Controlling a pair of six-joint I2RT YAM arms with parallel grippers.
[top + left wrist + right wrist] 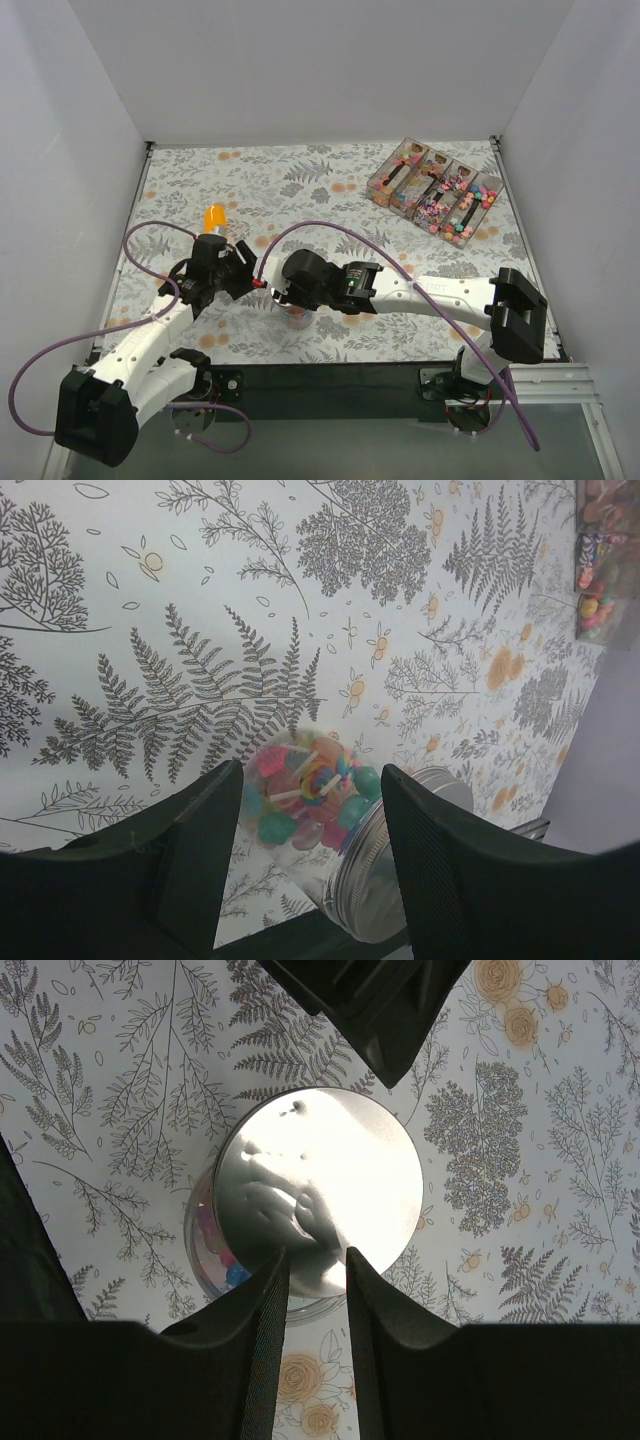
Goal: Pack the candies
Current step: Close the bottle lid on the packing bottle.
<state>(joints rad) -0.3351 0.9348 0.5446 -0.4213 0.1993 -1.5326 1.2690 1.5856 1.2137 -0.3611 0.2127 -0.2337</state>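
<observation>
At the near middle of the desk point(300, 180) stands your jar point(330, 860). The glass that shows is packed with candies point(300, 785) in pink, green, blue and orange. A silver lid point(320, 1185) already sits on top, so the filling of this jar looks done and you seem to be at the closing step. Whether the lid is tight, you cannot tell from here.

Your right claw point(315, 1258) hangs straight over the lid, above its near rim. Its fingers stand only a little apart, with nothing pinched between them. Whether they press on the lid is not clear.

Your left claw point(312, 780) is just left of the jar with its fingers well apart. The jar shows through the gap ahead of them, and from above the claw looks short of the glass and grips nothing.

Further back on the left, the orange scoop point(214, 217) lies on the desk, untouched by either claw.

At the far right sits a clear divided box point(377, 187). Each of its compartments holds more mixed candies point(455, 215), so plenty is left if more must be packed.
</observation>
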